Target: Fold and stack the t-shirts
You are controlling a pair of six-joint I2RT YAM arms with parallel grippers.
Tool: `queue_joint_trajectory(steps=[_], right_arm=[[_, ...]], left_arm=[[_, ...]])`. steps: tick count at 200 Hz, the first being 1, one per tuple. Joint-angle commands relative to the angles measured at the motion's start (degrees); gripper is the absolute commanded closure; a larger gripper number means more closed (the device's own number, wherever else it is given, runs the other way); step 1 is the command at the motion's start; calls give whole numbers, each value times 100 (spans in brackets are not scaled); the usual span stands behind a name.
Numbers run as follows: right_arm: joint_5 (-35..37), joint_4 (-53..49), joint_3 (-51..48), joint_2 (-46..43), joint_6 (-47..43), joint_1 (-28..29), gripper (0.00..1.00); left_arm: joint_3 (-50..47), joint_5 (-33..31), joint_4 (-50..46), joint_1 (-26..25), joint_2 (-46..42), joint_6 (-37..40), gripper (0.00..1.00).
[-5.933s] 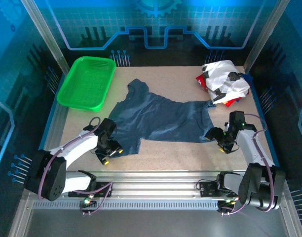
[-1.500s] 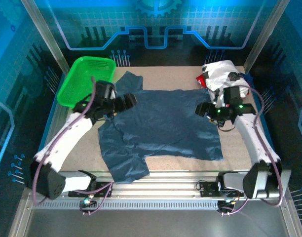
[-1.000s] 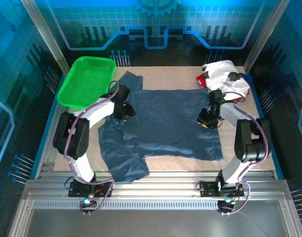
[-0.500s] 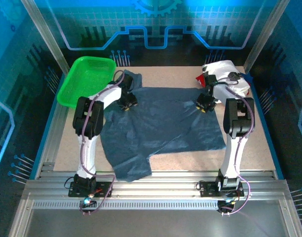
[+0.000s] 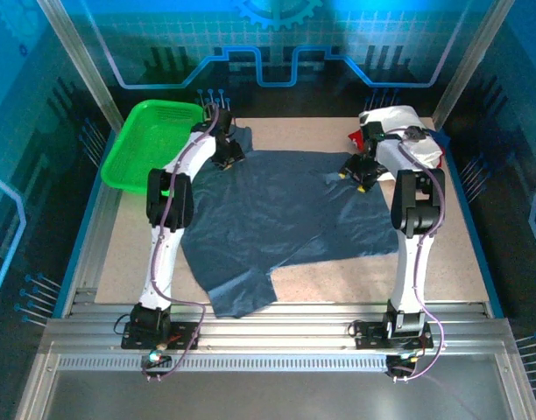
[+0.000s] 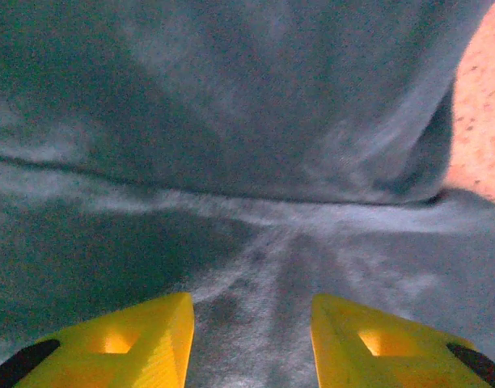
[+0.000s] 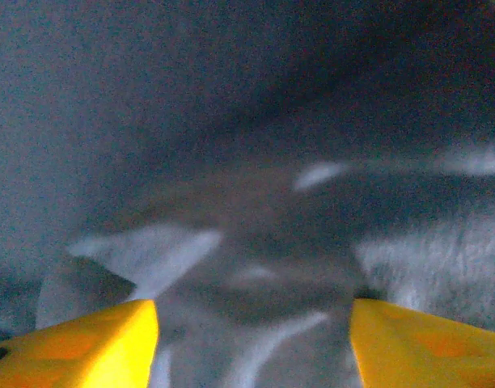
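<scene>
Blue-lit enclosure, speckled tan worktop (image 5: 443,262). The plain dark slate-blue cloth t-shirt (image 5: 268,219) lies spread open mid-worktop, unfolded; crumpled white-and-red t-shirts (image 5: 404,140) are heaped at the far right corner. Left gripper (image 5: 226,157) and right gripper (image 5: 356,172), fingers apart, sit over the shirt's far edge. All folding and stacking appears to remain.

Blue t-shirt (image 5: 277,210) outspread, white t-shirts (image 5: 406,133) heaped

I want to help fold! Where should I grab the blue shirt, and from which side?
Take the blue shirt by the flap that pokes out toward the near edge of the table. That flap lies flat, and its edges are free on bare tabletop. So I'd guess you should come in low from the near side and pinch its corner.
</scene>
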Motion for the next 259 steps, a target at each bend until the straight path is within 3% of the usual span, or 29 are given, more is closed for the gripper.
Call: queue_joint_trajectory(steps=[1, 16, 38, 76, 112, 143, 184, 259], right_arm=[[-558, 65, -464, -892, -370, -31, 26], [-761, 34, -871, -1505, -722, -13, 21], [-988, -80, -1516, -2387, -1022, -33, 17], [-1619, 245, -2604, -3678, -1195, -35, 11], [-1708, 340, -3018, -4564, -1667, 78, 3], [-1355, -160, -3278, -4778, -1814, -178, 2], [-1126, -221, -4030, -4970, -1536, -1073, 3], [-640, -352, -4632, -5249, -1640, -1424, 4]], left_arm=[[413, 543, -92, 34, -387, 175, 52], [184, 941, -59, -67, -1052, 130, 36], [-1034, 664, -331, -334, -2385, 162, 24], [-4618, 451, 179, -328, -4331, -566, 23], [-5978, 275, 652, -336, -4649, -817, 28], [-6137, 310, 968, -336, -4081, -832, 30], [-5651, 203, 1041, -159, -3053, -625, 35], [-3351, 414, 447, 173, -1477, 97, 38]])
